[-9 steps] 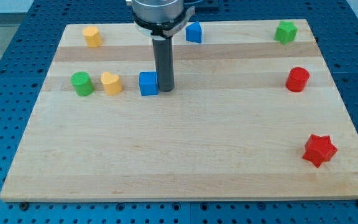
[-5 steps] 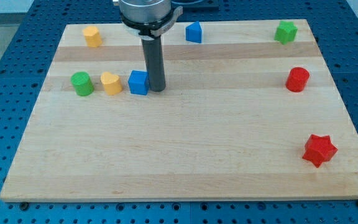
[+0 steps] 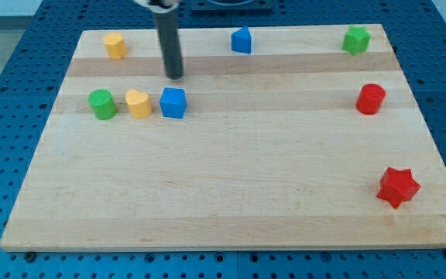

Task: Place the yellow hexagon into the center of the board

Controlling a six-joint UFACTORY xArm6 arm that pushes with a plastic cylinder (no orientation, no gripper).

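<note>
**Board contents, listed outward from the yellow hexagon**

1. Yellow hexagon (image 3: 114, 45). Upper-left part of the wooden board (image 3: 231, 209), near the view's top edge. It lies to the view's left of my tip and a little above it, apart from it, untouched. It is far from the board's middle.

2. My tip (image 3: 175, 76). Lower end of a straight dark rod that enters from the view's top. It carries no jaws, so it neither opens nor closes and holds nothing. It rests on bare wood, touching no block.

3. Blue cube (image 3: 173, 102). Just below my tip, close but with a gap showing.

4. Yellow block (image 3: 138, 102), rounded with one pointed side. Below my tip and to the view's left, just beside the blue cube.

5. Green cylinder (image 3: 102, 104). Further left in the same row, near the yellow block.

6. Blue block (image 3: 241, 39), peaked top. To the view's right of my tip and above it.

7. Green star (image 3: 355, 39). Far right of my tip, top corner.

8. Red cylinder (image 3: 371, 99). Far right, slightly below my tip's level.

9. Red star (image 3: 398, 187). Far right and well below my tip.
</note>
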